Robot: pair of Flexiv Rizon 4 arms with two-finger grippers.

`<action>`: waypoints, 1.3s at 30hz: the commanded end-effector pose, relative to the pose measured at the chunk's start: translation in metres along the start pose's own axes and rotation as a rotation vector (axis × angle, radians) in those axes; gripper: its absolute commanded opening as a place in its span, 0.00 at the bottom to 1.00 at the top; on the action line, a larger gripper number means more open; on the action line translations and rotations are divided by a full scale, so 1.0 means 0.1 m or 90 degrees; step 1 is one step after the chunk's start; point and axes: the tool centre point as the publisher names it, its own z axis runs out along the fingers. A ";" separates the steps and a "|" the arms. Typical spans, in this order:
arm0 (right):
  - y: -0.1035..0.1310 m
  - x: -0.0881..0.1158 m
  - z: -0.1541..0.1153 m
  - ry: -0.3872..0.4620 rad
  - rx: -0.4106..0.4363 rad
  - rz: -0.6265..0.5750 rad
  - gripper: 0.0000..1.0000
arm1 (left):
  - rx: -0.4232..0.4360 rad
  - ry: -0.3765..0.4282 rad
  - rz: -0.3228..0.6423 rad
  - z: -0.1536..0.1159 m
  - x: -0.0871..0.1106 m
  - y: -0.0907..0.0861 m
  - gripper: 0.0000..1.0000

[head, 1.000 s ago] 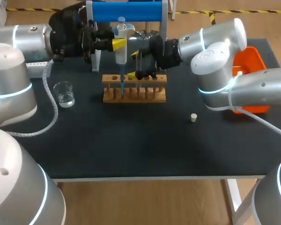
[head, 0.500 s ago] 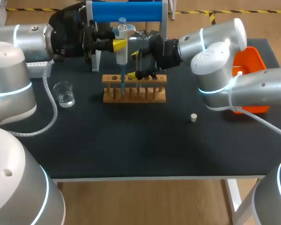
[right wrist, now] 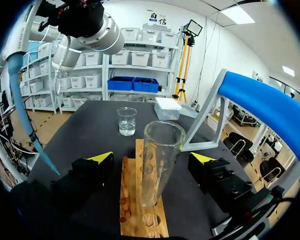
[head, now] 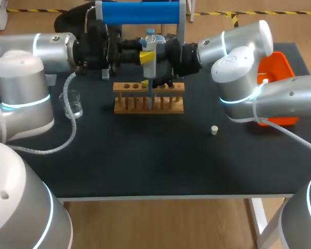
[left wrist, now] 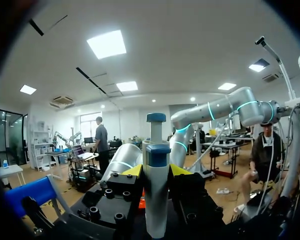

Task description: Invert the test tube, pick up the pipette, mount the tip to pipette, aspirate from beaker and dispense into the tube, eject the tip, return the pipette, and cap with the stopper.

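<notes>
My left gripper [head: 144, 55] is shut on the white and blue pipette [head: 150, 63], held upright. Its blue tip [head: 150, 97] points down at the middle of the wooden rack [head: 168, 105]. In the left wrist view the pipette [left wrist: 156, 195] stands between the yellow tips of that gripper [left wrist: 156, 171]. A clear test tube [right wrist: 157, 165] stands mouth up in the rack [right wrist: 140, 220]. My right gripper [right wrist: 152, 159] is open around the tube, one finger on each side, neither touching. The blue tip [right wrist: 29, 127] hangs just beside it. The beaker [head: 71, 104] holds clear liquid. The stopper [head: 214, 130] lies to the right.
The blue pipette stand [head: 140, 13] rises right behind the rack. An orange bin [head: 279, 72] sits at the far right, partly behind my right arm. A white tip box [right wrist: 167, 107] lies beyond the beaker [right wrist: 126, 121]. A cable hangs off my left arm near the beaker.
My left arm has carried the pipette to the right, from over the rack's left holes to its middle, close to the right gripper. The right arm has not moved.
</notes>
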 end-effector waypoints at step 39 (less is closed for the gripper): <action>0.05 0.32 -1.15 -0.010 -0.053 0.014 1.00 | -0.007 -0.013 -0.015 -0.02 0.04 0.07 0.00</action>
